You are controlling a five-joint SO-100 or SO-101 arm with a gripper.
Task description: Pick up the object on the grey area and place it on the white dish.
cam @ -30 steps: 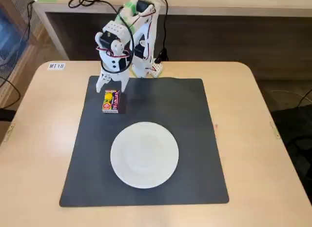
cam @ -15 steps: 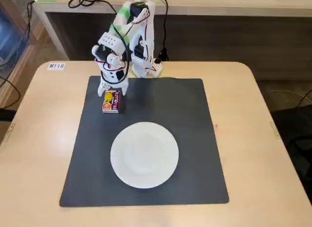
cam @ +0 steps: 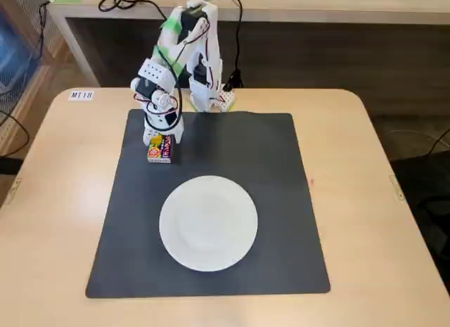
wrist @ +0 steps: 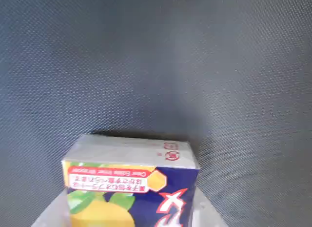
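Pale wood formed the worktop (cam: 56, 200), and a large dark grey mat (cam: 281, 200) covered most of it. A white plate (cam: 208, 223) lay on the mat's near half. Beyond the plate, toward the mat's far left corner in the fixed view, the white arm reached down so its jaws (cam: 162, 145) met a small yellow, red and purple packet (cam: 159, 154) on the mat. Whether the jaws were clenched or released could not be told. A loose or off-centre grip would likely let the packet slip on lifting. Only the wrist view showed the packet's (wrist: 131, 188) printed face close up, against bare mat; only the fixed view showed the plate.
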